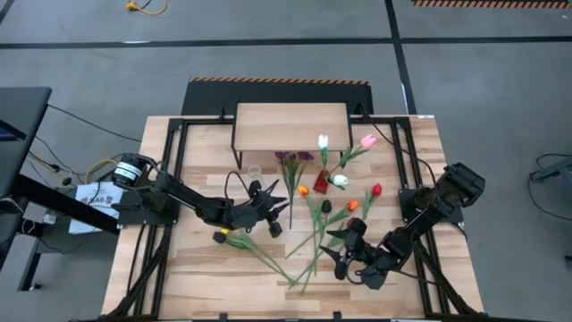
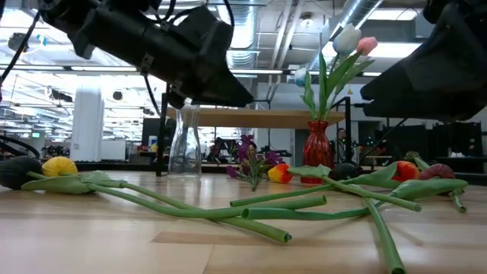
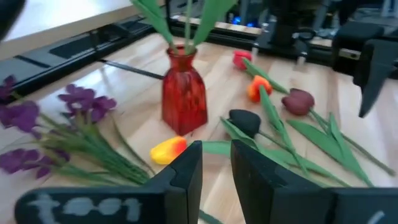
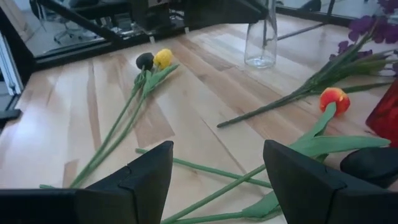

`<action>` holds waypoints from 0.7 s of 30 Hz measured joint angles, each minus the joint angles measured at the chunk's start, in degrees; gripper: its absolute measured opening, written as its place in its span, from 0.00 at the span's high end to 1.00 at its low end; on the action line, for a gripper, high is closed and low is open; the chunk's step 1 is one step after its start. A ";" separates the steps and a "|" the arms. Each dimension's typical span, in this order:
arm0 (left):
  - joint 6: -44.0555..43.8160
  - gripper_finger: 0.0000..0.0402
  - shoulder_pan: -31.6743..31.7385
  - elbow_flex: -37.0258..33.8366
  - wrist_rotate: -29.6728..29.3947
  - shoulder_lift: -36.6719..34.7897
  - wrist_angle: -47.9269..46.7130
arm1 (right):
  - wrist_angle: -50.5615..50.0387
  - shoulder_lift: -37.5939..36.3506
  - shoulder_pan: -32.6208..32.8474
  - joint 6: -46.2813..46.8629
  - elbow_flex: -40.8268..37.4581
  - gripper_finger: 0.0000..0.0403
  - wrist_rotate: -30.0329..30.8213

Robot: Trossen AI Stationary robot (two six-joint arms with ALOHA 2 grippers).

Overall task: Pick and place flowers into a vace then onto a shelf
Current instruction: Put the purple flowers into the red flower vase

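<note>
Long-stemmed tulips lie flat and crossed on the wooden table: a yellow one at the left, an orange one by the red vase, and dark, maroon and red ones to the right. The red vase holds a white tulip and a pink one. A purple sprig lies beside it. My left gripper hovers left of the vase, its fingers a narrow gap apart and empty. My right gripper stands partly open over the stems, holding nothing.
The shelf, a light wood plank on black legs, stands at the table's far edge. An empty clear glass vase stands in front of it, left of the purple sprig. Black frame rails run along both table sides. Bare wood lies near the front edge.
</note>
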 joint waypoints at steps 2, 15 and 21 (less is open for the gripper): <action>-1.27 0.82 -0.97 0.00 -2.39 -0.01 -1.11 | -0.44 0.00 -0.10 -0.01 0.00 0.39 0.00; -11.45 0.62 -6.94 2.51 -10.20 7.52 -1.64 | -0.76 0.02 -0.07 0.87 0.02 0.39 -0.18; -14.96 0.53 -8.33 8.96 -15.62 16.14 -1.99 | -0.69 0.02 -0.12 0.68 0.02 0.39 -0.08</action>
